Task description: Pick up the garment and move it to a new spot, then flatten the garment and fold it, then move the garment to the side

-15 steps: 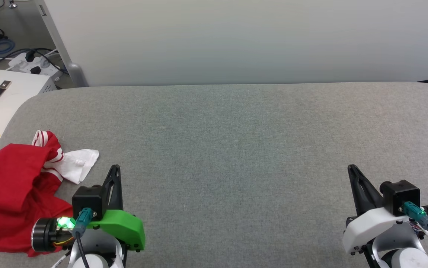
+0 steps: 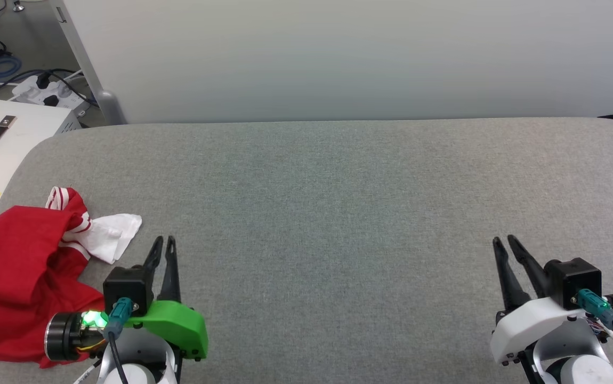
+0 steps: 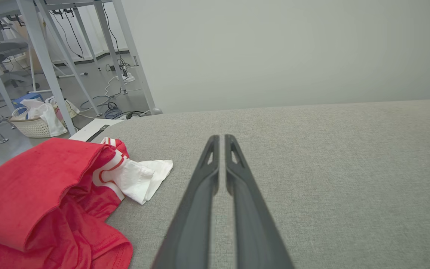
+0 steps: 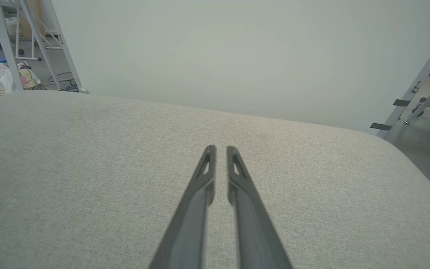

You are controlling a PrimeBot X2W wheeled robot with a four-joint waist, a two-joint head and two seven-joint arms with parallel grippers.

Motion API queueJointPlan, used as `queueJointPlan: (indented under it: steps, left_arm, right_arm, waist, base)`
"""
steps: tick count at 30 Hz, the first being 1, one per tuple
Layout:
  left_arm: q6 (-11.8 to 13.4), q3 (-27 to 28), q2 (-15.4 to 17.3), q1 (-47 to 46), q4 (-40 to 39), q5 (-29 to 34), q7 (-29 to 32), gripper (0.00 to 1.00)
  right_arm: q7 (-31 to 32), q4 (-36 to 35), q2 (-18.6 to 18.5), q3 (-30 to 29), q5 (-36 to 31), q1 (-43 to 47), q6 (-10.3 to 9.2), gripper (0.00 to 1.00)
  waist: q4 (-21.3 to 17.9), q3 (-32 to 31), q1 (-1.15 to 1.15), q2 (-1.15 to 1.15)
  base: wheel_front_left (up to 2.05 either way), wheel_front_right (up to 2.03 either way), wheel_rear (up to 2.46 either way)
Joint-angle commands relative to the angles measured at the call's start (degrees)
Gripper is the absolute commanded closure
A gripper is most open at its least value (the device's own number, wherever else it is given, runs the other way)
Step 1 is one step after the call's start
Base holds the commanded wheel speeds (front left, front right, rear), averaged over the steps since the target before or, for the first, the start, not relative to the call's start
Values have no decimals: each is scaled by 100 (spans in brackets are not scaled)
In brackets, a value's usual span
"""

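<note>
Head view: the red jersey T-shirt (image 2: pixel 13 266) is seen crumpled at the left edge of the grey counter (image 2: pixel 338 186), just beside the left hand (image 2: pixel 162 241), which is all but closed and empty. The right hand (image 2: pixel 502 240), slightly parted and empty, is held well apart, presumably because the pickup is not yet begun.
</note>
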Motion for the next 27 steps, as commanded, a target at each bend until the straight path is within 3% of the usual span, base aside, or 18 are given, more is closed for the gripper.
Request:
queueJointPlan:
  steps: [1, 27]
  left_arm:
    - [-1, -10, 0, -3, 9, -16, -14, 0]
    - [10, -218, -8, -120, 238, -328, -324, 0]
  right_arm:
    - [-13, 6, 0, -6, 12, 0, 0, 0]
    - [-304, -1, -1, -173, 390, 16, -1, 0]
  waist:
    - [0, 1, 0, 0]
    - [5, -23, 0, 0]
  base:
    - [0, 0, 0]
    - [0, 0, 0]
